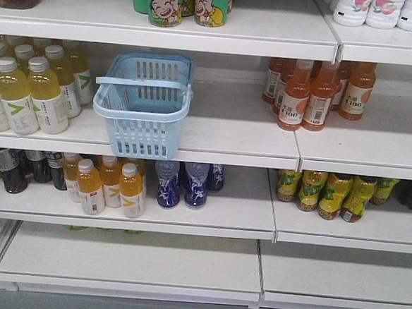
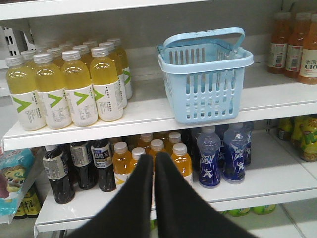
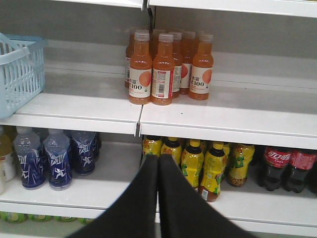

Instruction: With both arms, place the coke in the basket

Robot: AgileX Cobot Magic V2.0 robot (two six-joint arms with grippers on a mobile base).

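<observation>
Left gripper (image 2: 153, 162): jaws clenched tip to tip, nothing between them, low in front of the amber juice bottles (image 2: 151, 156) on the lower shelf (image 2: 257, 181). Right gripper (image 3: 158, 159): jaws likewise clenched and empty, in front of the yellow-label bottles (image 3: 198, 166) on that same level. Farther back and higher, the basket (image 1: 140, 132) stands upright at the front edge of the middle shelf (image 1: 235, 139), handle swung across its opening. Pale yellow bottles (image 1: 33, 93) near its left side, orange bottles (image 1: 316, 91) well apart to its right, blue bottles (image 1: 182, 185) on the shelf beneath it.
</observation>
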